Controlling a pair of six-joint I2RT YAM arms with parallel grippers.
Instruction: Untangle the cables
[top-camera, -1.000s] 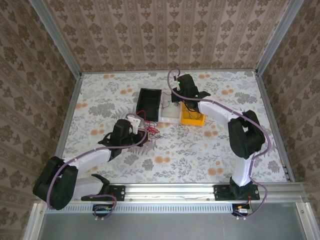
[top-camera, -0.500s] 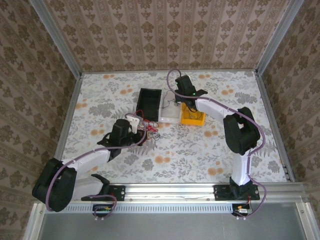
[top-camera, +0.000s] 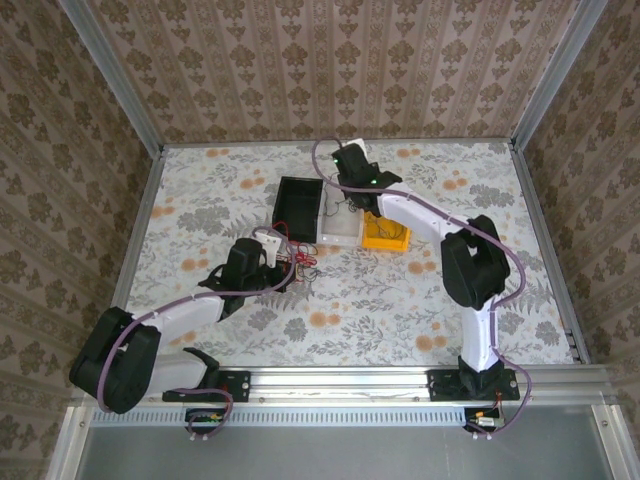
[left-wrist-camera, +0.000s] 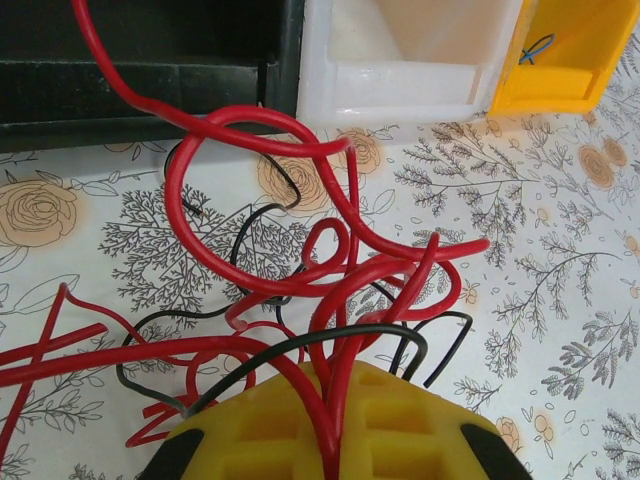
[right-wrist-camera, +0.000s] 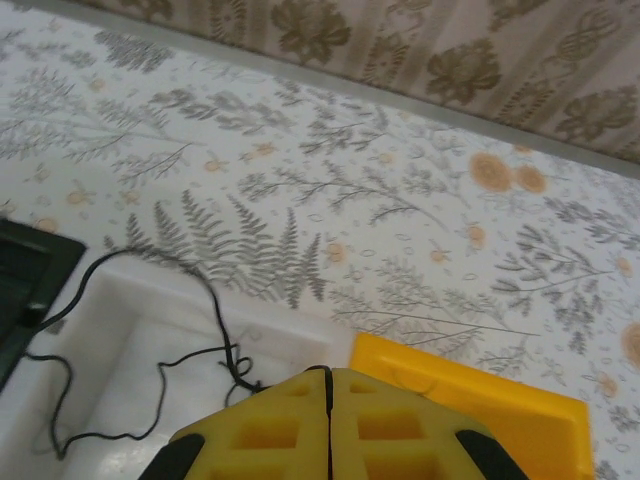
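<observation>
A tangle of red and black cables (left-wrist-camera: 330, 250) lies on the flowered table in front of the bins, also seen as the cables (top-camera: 303, 262) from above. My left gripper (left-wrist-camera: 335, 378) is shut on several red strands of it, with a black strand arching over the yellow fingers (left-wrist-camera: 420, 420). My left gripper (top-camera: 272, 243) sits in the tangle. My right gripper (right-wrist-camera: 328, 372) is shut on a very thin black cable (right-wrist-camera: 150, 385) that trails down into the white bin (right-wrist-camera: 235, 305). From above, my right gripper (top-camera: 348, 188) hangs over the white bin (top-camera: 340, 232).
Three bins stand side by side at the back middle: a black bin (top-camera: 298, 205), the white bin, and a yellow bin (top-camera: 385, 237) holding a small blue wire (left-wrist-camera: 537, 48). Patterned walls close the table on three sides.
My right wrist has swung left and slightly farther back over the white bin, keeping the thin black cable. My left gripper and the red tangle have barely moved.
</observation>
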